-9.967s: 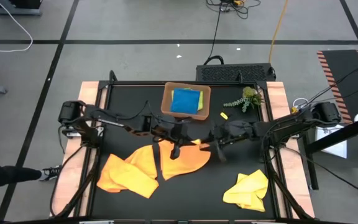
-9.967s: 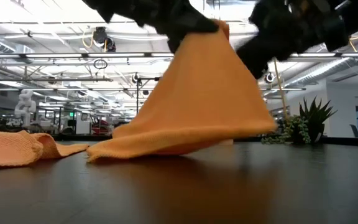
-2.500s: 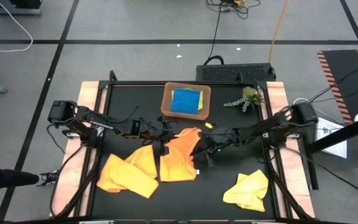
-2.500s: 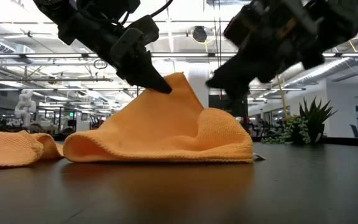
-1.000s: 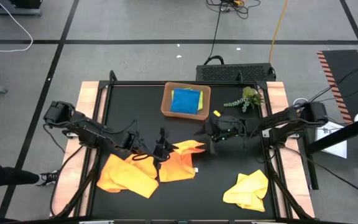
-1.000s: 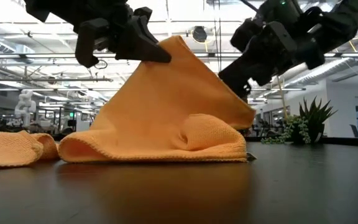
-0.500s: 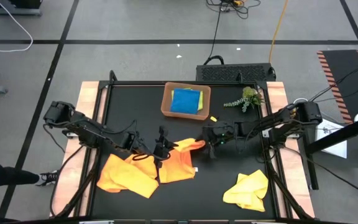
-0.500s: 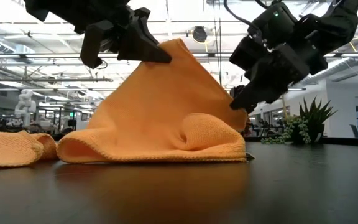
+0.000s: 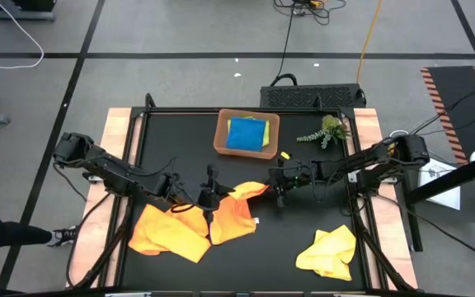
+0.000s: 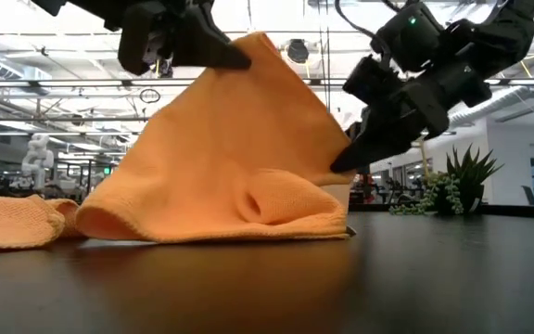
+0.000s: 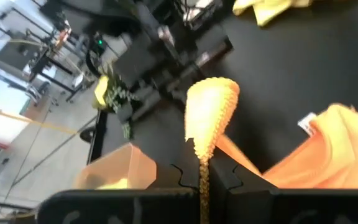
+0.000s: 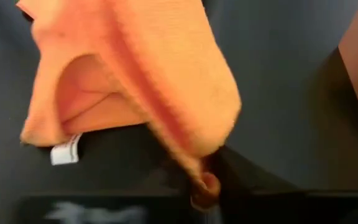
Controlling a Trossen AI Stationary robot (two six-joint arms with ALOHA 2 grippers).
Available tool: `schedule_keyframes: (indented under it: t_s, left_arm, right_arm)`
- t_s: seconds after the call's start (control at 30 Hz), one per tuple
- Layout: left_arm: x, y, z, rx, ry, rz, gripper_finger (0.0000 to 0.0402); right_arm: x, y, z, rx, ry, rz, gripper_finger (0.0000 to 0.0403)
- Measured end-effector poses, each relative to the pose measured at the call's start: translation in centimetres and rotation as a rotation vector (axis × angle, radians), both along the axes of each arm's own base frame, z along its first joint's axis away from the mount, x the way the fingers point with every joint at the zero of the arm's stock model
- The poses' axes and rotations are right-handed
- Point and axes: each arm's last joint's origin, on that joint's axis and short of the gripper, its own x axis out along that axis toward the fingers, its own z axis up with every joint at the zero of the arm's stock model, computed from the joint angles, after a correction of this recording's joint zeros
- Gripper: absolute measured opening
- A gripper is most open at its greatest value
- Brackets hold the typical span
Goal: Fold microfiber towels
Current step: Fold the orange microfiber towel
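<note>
**Right gripper closes on the lifted orange towel**

Now held at two corners: orange towel at centre of the high view, lower half draped on the black table, upper edge raised like a tent. Nipped a moment ago by the right gripper, wide open a second earlier, now clamped on the right-hand corner. Still pinched shut on the other corner: left gripper. Probably ready for stretching flat and folding.

Waiting lower left and lower right: another orange towel, yellow towel.

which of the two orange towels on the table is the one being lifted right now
The orange towel at the table's middle, pinched by the left hand and right hand. The other orange towel lies crumpled, untouched, toward the left.
</note>
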Motion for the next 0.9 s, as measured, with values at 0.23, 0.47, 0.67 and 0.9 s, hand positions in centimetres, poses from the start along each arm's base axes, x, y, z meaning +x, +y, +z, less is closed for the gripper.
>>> schedule_keyframes:
  t_s: [0.23,0.47,0.67,0.9]
  left_arm:
    - [-0.3,0.2,-0.3,-0.011,0.041,0.038,0.0001]
    - [-0.2,0.9,-0.3,-0.025,0.026,0.113,0.0002]
    - [0.0,2.2,-0.2,-0.083,0.003,0.206,0.0002]
    - [0.5,3.8,-0.5,-0.189,0.005,0.214,0.0001]
  right_arm:
    - [-1.1,1.3,3.6,0.025,-0.131,0.056,0.0003]
    - [-3.2,3.4,6.7,0.022,-0.22,0.069,0.0001]
    - [-5.1,3.6,7.1,-0.091,-0.142,-0.1,0.0001]
    - [-5.6,3.0,6.7,-0.138,-0.082,-0.215,0.0]
